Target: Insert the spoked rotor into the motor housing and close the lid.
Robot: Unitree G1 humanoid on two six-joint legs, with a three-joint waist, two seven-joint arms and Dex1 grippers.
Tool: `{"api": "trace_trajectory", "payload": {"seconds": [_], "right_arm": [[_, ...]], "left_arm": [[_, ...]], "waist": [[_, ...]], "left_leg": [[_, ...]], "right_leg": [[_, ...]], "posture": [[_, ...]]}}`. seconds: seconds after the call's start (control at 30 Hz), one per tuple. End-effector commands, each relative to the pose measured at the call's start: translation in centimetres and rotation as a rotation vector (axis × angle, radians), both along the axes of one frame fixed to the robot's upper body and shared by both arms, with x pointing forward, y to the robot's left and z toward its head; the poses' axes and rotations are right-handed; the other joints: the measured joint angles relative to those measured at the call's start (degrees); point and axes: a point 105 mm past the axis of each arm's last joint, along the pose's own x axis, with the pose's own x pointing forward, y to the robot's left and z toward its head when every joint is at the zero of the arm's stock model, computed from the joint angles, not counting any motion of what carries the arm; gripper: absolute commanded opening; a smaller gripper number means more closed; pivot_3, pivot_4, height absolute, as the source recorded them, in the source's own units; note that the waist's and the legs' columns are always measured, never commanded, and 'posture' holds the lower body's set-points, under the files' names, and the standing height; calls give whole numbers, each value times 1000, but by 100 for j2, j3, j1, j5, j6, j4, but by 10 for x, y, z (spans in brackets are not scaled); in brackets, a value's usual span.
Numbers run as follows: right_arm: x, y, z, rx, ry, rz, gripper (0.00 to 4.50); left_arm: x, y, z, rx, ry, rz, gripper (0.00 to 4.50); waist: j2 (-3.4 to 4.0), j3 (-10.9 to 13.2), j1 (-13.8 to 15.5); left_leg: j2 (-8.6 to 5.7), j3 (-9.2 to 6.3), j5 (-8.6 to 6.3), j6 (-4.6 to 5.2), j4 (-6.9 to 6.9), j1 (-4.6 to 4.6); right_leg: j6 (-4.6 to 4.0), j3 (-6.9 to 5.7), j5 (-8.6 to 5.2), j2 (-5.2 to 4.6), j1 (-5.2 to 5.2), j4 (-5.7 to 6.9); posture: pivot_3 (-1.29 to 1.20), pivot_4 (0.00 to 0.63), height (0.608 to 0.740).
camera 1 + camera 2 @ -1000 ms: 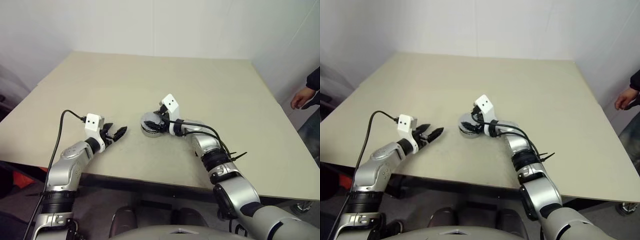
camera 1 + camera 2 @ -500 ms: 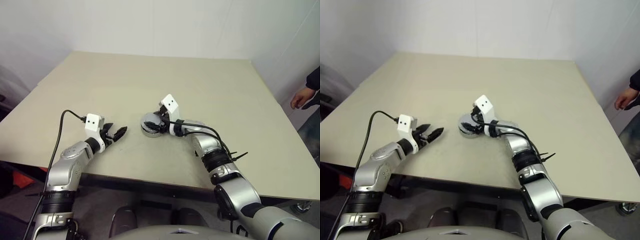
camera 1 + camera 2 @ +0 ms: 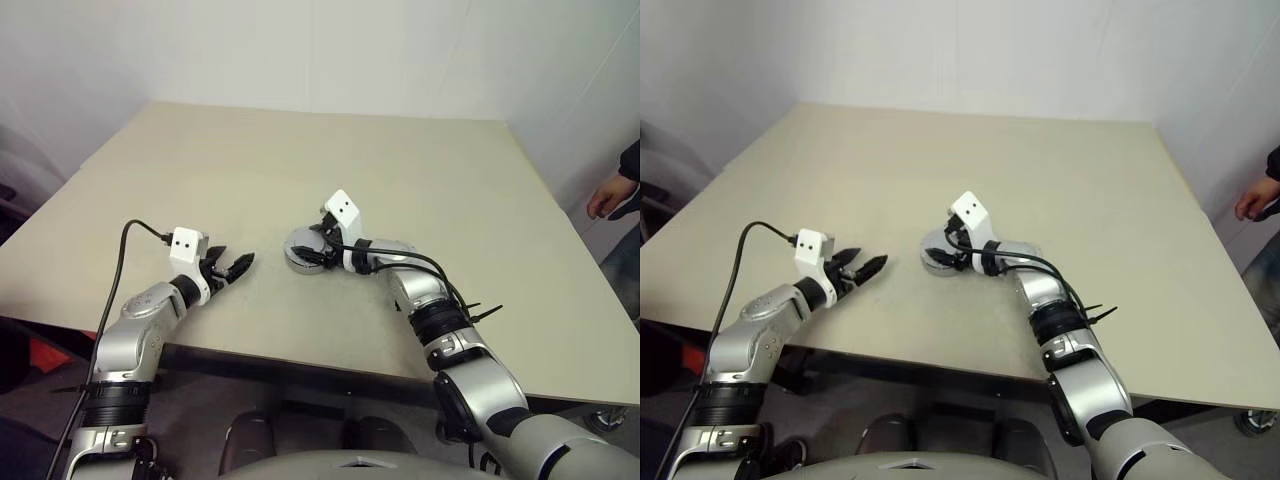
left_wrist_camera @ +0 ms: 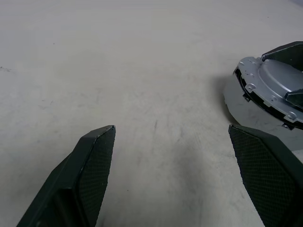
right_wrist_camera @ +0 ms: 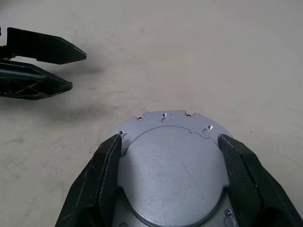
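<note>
Now the right gripper [image 5: 168, 163] straddles the lid [image 5: 173, 165]; its two fingers [image 5: 106, 175] stand at the disc's opposite edges, close against the rim, though whether they press it I cannot tell; the lid lies flat, face up, its round axis upright, on a dark-rimmed round body beneath it, most likely the housing [image 4: 265, 101]; that thin dark edge of it and its light-grey side wall below show in the left wrist view. The stack rests on the table [image 3: 400, 170], near the middle of the near half; bare tabletop lies ahead of the right gripper and to both sides of it, well clear of every table edge.

The left gripper [image 3: 232, 268] hangs beside the stack, apart from it, pointing toward it; its fingers [image 4: 90, 175] are spread wide with nothing between them but tabletop; open surface runs ahead of it and away to its outer side.

Counted: one lid, one round body under it, two grippers, one table. A person's hand [image 3: 605, 195] shows past the table's far right edge, well apart from both grippers.
</note>
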Motion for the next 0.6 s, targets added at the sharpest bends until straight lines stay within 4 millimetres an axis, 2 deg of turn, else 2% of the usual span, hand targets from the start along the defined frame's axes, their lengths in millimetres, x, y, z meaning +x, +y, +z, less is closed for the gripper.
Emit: {"api": "trace_trajectory", "payload": {"seconds": [0.03, 0.6], "right_arm": [[-5, 1, -9, -14, 35, 12, 3150], [-11, -4, -29, -69, 74, 24, 3150]], "left_arm": [[3, 0, 12, 8, -49, -9, 4042], [3, 1, 12, 12, -50, -6, 4042]], "waist": [[0, 0, 1], [-3, -2, 0]], "left_leg": [[0, 0, 0, 0, 0, 0], [0, 0, 0, 1, 0, 15]], "right_leg": [[0, 0, 0, 0, 0, 0], [1, 0, 0, 0, 19, 0]], "posture": [[0, 0, 740], [0, 0, 740]]}}
